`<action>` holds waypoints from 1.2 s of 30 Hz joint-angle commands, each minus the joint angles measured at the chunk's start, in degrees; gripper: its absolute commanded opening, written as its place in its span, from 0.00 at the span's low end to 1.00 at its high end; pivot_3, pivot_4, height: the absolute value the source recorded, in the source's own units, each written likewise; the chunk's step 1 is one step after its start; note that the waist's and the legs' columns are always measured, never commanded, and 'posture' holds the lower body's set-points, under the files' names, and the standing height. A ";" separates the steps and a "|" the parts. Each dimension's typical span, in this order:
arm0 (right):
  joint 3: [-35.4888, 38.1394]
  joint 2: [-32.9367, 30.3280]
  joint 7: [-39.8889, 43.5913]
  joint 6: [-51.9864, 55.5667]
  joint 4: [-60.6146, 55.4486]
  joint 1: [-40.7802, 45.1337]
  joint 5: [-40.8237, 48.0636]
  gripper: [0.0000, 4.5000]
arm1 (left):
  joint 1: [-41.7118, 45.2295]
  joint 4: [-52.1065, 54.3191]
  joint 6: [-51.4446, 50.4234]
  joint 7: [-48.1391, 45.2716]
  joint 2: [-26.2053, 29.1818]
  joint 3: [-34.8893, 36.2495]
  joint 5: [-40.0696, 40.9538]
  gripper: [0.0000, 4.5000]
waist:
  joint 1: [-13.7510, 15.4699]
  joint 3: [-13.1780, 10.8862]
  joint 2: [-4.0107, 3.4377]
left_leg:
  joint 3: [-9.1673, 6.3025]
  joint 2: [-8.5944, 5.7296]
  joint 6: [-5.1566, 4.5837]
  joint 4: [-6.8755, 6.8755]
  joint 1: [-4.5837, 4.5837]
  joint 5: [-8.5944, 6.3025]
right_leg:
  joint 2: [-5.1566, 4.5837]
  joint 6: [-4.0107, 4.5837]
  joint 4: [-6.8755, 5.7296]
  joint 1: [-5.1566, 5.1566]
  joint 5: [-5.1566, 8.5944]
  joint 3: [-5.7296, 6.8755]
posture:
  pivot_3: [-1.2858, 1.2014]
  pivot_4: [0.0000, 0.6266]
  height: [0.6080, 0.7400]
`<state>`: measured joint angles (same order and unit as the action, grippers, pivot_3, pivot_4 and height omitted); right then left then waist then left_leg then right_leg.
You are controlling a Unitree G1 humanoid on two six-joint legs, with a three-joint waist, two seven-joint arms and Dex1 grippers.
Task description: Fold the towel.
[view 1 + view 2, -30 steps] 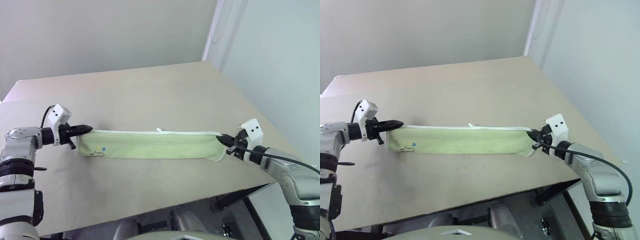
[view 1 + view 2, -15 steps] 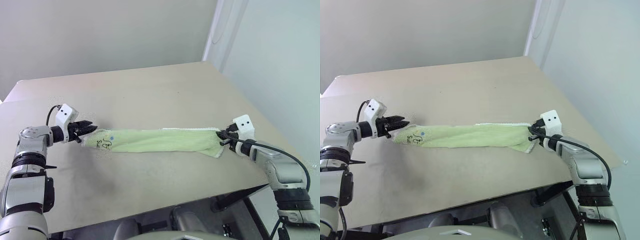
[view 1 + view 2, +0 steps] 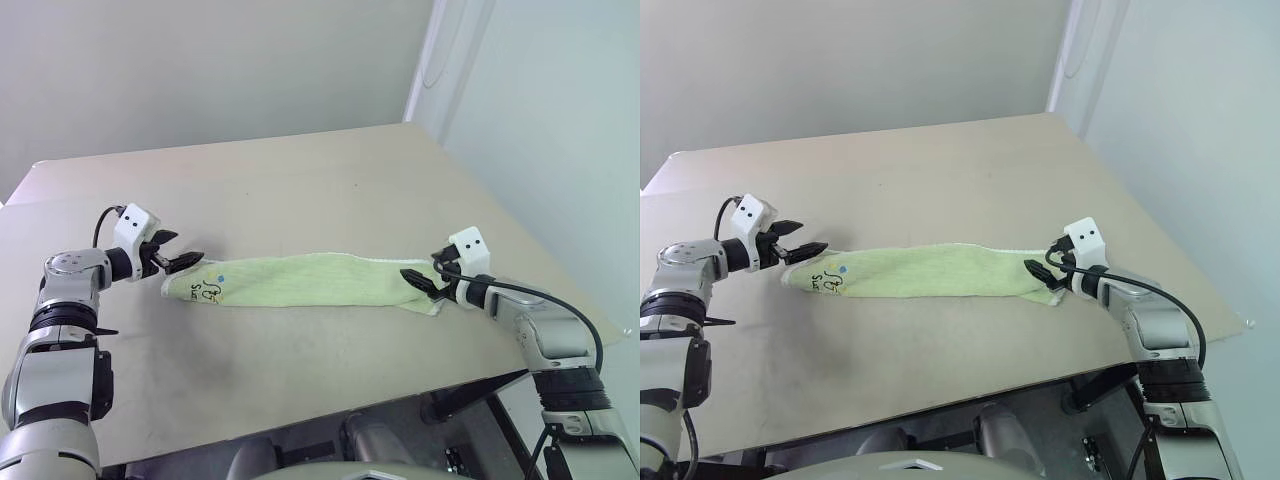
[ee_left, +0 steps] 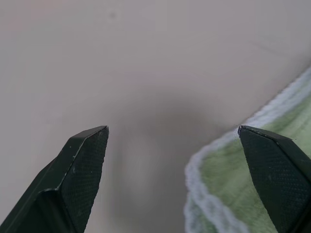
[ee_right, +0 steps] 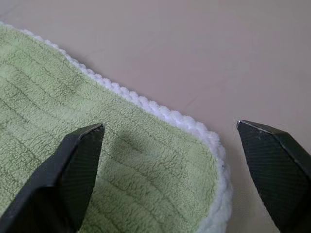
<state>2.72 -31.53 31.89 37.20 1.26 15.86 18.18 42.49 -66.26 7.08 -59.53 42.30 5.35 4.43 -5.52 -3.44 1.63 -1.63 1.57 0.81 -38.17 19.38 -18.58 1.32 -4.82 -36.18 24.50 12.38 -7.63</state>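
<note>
The towel (image 3: pixel 310 281) lies flat as a long narrow band across the near part of the surface (image 3: pixel 300 190), its long axis running side to side, the printed figure at its left end. The left gripper (image 3: pixel 180 262) at that end and the right gripper (image 3: pixel 418 280) over the other both have jaws spread, holding nothing. Bare surface stretches beyond; its near and right edges lie close.

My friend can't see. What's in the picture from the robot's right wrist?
A green towel with a white stitched edge lies flat on a beige table. The right claw hangs open over the towel's corner, holding nothing.
</note>
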 commanded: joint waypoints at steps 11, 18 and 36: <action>2.32 0.69 -3.36 0.58 -4.70 -1.71 -0.04 0.97 | 1.54 -1.13 -0.17 -4.88 -2.53 -2.56 -2.78 1.00 | 0.03 0.00 0.01 | 0.00 -0.02 0.00 -0.01 0.02 0.00 | 0.00 0.01 0.00 0.00 0.00 0.00 | 0.52 0.00 1.00; 3.38 0.28 -4.31 1.25 -5.99 -3.40 0.09 0.97 | 1.60 -1.46 0.36 -4.27 -3.22 -2.99 -3.54 1.00 | 0.01 0.00 0.01 | 0.00 -0.02 0.00 -0.01 0.01 0.00 | 0.00 0.01 -0.02 -0.01 0.00 0.00 | 0.52 0.00 1.00; 3.73 0.01 -5.21 1.32 -5.70 -4.16 -0.60 0.98 | 3.08 -1.22 -4.67 -9.85 -0.73 0.24 -0.14 0.00 | -0.04 0.01 0.00 | -0.01 -0.02 0.00 -0.01 0.00 0.00 | 0.01 0.01 -0.02 -0.04 0.01 0.00 | 0.52 0.00 1.00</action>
<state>5.05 -30.94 26.86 39.11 -2.44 10.91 17.93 43.69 -68.01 2.72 -69.48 40.31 4.17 3.23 -5.57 -3.43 1.64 -1.63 1.55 0.81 -38.18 19.39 -18.58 1.33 -4.80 -36.19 24.46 12.39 -7.63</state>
